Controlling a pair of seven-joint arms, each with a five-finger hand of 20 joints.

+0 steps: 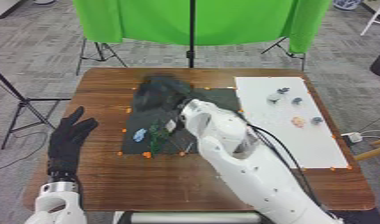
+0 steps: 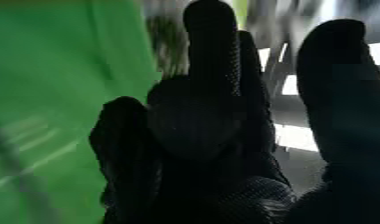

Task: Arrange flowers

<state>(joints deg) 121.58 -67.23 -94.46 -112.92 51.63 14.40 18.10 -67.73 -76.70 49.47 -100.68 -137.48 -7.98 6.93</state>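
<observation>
Tbl [image 1: 102, 175]: stems [image 1: 157, 141] nr R robot hand [image 1: 158, 95]

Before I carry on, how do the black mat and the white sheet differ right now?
The black mat lies left of the white sheet.
The right hand is over the mat's far part, while the sheet has no hand over it.
The mat carries green stems; the sheet carries small grey pieces.
Both lie on the brown table, with orange marks along their edges.

open wood [image 1: 102, 142] between left robot hand [image 1: 67, 142] and black mat [image 1: 133, 145], right arm [image 1: 224, 160] blocking the way toward white sheet [image 1: 289, 145]
</observation>
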